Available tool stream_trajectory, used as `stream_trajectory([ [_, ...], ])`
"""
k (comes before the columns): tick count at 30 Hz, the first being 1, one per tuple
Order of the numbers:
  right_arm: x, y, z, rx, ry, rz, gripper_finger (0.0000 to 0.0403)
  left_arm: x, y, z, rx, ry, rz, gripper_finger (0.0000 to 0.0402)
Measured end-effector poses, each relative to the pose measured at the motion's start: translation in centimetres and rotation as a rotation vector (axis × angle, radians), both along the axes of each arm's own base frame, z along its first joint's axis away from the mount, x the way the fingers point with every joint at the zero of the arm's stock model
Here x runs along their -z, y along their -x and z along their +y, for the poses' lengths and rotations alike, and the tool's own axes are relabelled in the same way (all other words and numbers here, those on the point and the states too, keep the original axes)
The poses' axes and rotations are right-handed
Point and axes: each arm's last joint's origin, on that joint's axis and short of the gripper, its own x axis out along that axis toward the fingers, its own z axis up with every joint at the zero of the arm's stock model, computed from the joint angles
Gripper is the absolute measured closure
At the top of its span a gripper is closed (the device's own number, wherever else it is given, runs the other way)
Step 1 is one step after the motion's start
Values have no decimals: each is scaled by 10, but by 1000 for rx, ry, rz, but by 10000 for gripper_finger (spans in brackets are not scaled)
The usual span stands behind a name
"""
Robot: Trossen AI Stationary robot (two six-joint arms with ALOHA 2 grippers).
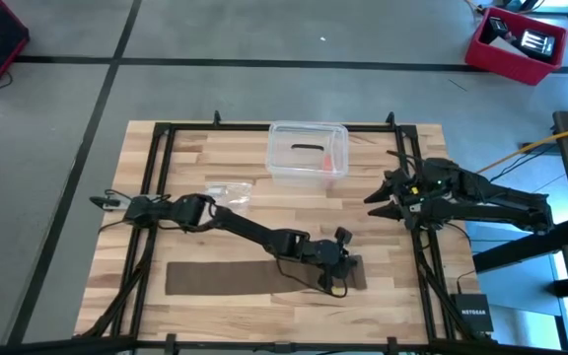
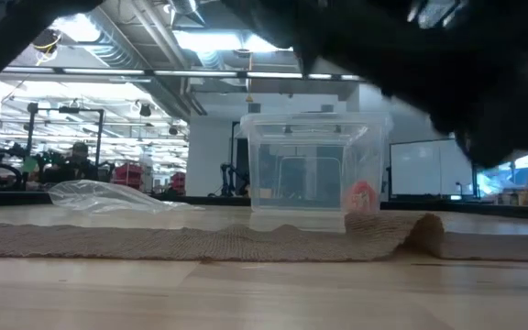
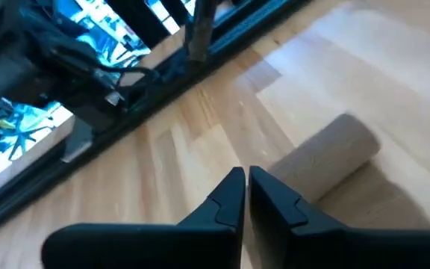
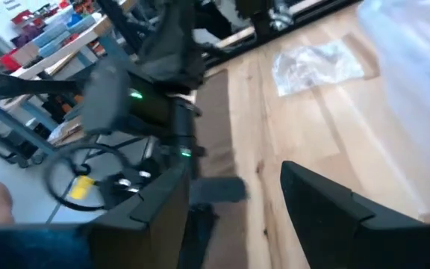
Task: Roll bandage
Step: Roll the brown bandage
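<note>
The bandage (image 1: 240, 277) lies flat along the near part of the counter (image 1: 185, 163), a long narrow strip of dark brown fabric with a coarse, knitted weave that shows clearly in the low view (image 2: 200, 242). Its right-hand end is turned over on itself into a short, soft tube; the left wrist view shows this rolled part (image 3: 327, 158) as a rounded tan cylinder resting on the wood.

The left end effector (image 1: 341, 266) hangs at that rolled end of the strip. Its two dark, wedge-shaped fingers (image 3: 226, 202) are pressed together with only a thin slit between them, and their tips sit just beside the roll; whether any fabric is caught between them cannot be told.

The right end effector (image 1: 381, 197) waits over the counter's right side, well apart from the bandage, with its fingers spread and nothing between them; in its own wrist view the broad black fingers (image 4: 327, 205) stand wide.

The counter is butcher-block wood of pale and honey-coloured planks, framed by black metal rails. Toward the far middle stands a clear plastic box (image 1: 308, 151), rectangular with rounded corners, holding a small pinkish-red object (image 2: 361, 195). To its left lies a crumpled clear plastic bag (image 1: 227, 191), thin and glossy, near the left arm.
</note>
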Motion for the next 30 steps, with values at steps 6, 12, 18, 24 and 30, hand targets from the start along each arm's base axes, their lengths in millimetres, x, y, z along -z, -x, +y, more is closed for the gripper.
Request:
stream_trajectory([
  [6, -3, -8, -2, 30, 18, 45, 187, -24, 9, 10, -63, 77, 67, 385],
  [12, -15, -9, -3, 16, 46, 81, 187, -26, 9, 11, -31, 111, 75, 384],
  [18, -31, -3, -2, 18, 57, 54, 187, -28, 7, 18, -86, 214, 58, 384],
  [24, -30, -3, -2, 14, 67, 63, 187, -33, -1, 28, -4, 343, -7, 350],
  [30, -30, -3, -2, 18, 100, 62, 187, -36, -8, 36, 8, 386, -118, 244],
])
